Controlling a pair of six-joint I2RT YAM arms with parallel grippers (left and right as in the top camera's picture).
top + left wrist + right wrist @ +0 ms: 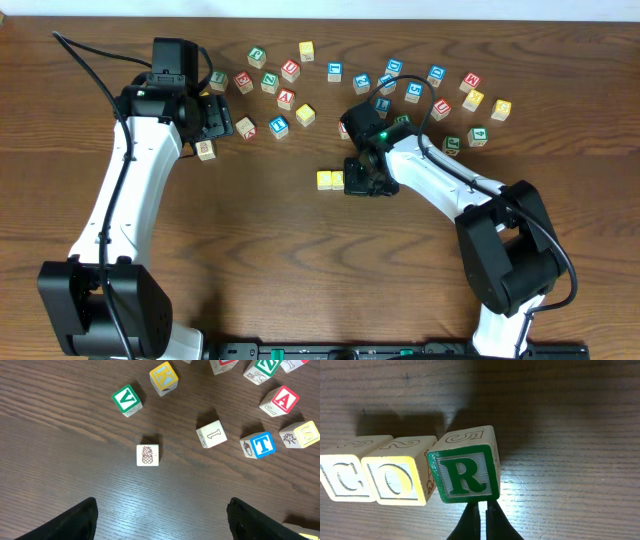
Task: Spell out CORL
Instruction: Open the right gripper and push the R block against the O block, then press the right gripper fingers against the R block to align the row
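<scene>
In my right wrist view, the fingers of my right gripper, pressed together, run off the bottom edge, and the left one of the two yellow cubes is cut by the left edge. From overhead, that gripper hides the R cube entirely. My left gripper shows only two dark tips at the frame's bottom. Overhead, the letters on the scattered cubes are mostly too small to read.
</scene>
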